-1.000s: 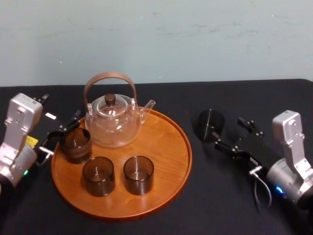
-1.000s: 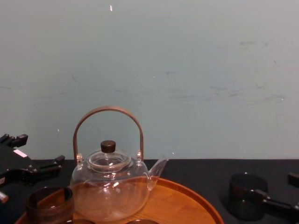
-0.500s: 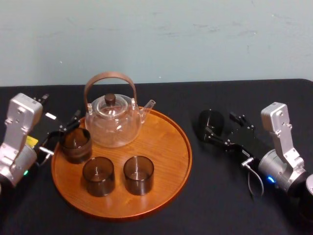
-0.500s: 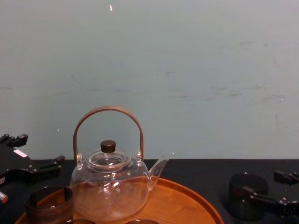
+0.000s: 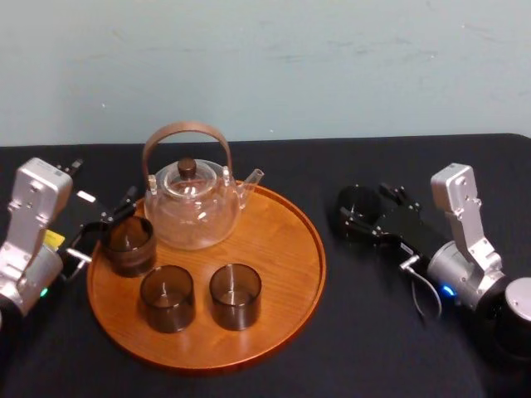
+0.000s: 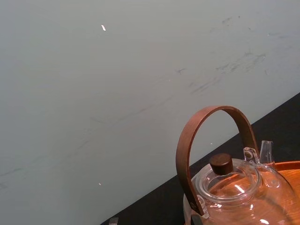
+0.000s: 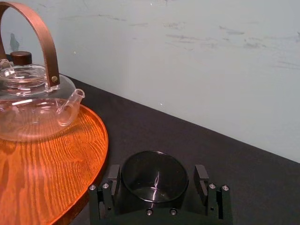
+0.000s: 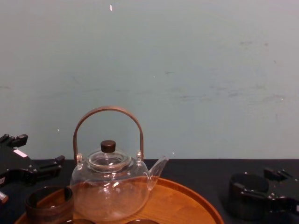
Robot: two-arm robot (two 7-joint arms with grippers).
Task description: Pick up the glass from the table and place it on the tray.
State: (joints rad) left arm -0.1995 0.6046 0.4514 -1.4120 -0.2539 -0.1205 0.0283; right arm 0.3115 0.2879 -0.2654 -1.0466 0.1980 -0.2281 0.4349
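A dark smoky glass (image 5: pixel 357 206) stands on the black table to the right of the round orange-brown wooden tray (image 5: pixel 286 249). My right gripper (image 5: pixel 366 206) is open, with one finger on each side of the glass (image 7: pixel 154 180) at table level. In the right wrist view small gaps separate the fingers (image 7: pixel 113 176) from the glass wall. In the chest view the glass (image 8: pixel 246 198) sits low at the right inside the right gripper (image 8: pixel 260 185). My left gripper (image 5: pixel 110 212) rests open at the tray's left edge, beside a glass cup (image 5: pixel 127 245) standing on the tray.
A glass teapot (image 5: pixel 191 206) with a brown arched handle stands at the back of the tray. Two more dark cups (image 5: pixel 166 297) (image 5: pixel 235 294) sit near the tray's front. The tray's right half shows bare wood. A pale wall rises behind the table.
My right gripper has slid forward and left along the table, so its open fingers now straddle the glass. The left arm and everything on the tray stayed still.
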